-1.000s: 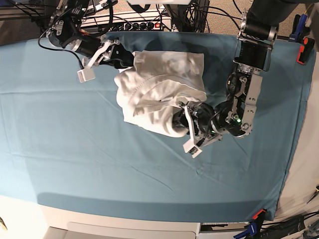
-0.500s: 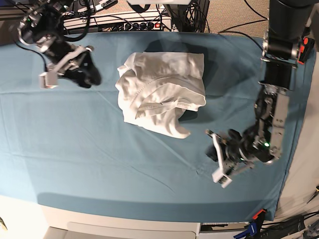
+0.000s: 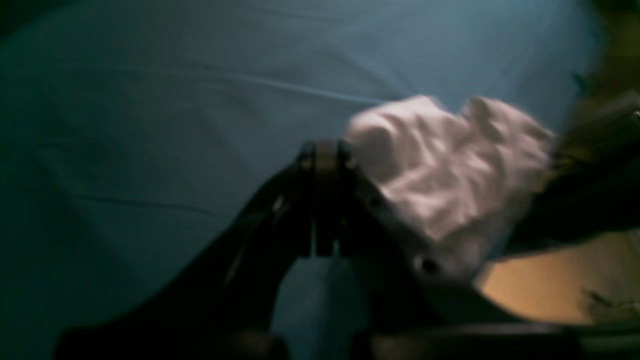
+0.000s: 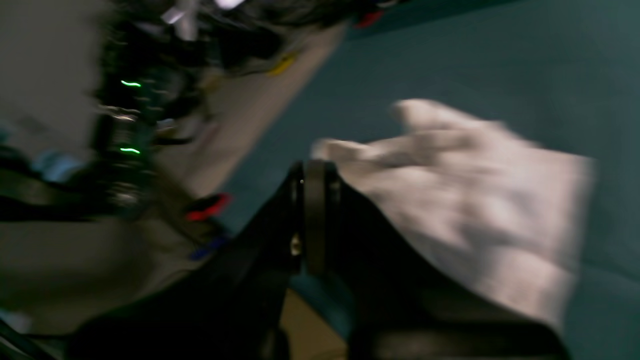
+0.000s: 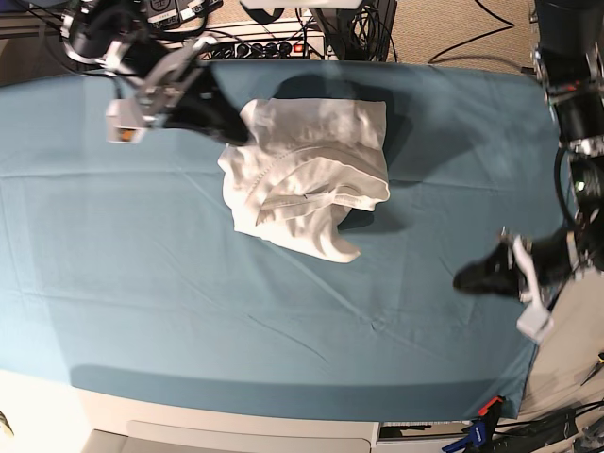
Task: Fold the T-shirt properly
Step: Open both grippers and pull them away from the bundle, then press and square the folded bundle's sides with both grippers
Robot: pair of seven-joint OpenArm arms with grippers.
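Observation:
The white T-shirt [image 5: 307,175] lies crumpled in a rough folded heap on the teal cloth [image 5: 142,283], a little behind the table's middle. My right gripper [image 5: 238,132] is high in the air, its fingers pressed together; in the right wrist view the right gripper [image 4: 312,167] is shut with the blurred shirt [image 4: 475,200] beyond it. My left gripper [image 5: 464,279] is far to the shirt's right, near the table's right edge. In the left wrist view the left gripper [image 3: 325,150] is shut and empty, with the shirt [image 3: 450,170] beyond it.
The teal cloth covers the whole table. A power strip and cables [image 5: 264,42] run along the back edge. Clamps [image 5: 489,408] hold the cloth at the front right corner. The table's right edge [image 5: 557,311] lies close to my left gripper.
My right gripper has swung from the far left up high above the table. My left gripper has moved further right and away from the shirt. The shirt has not moved.

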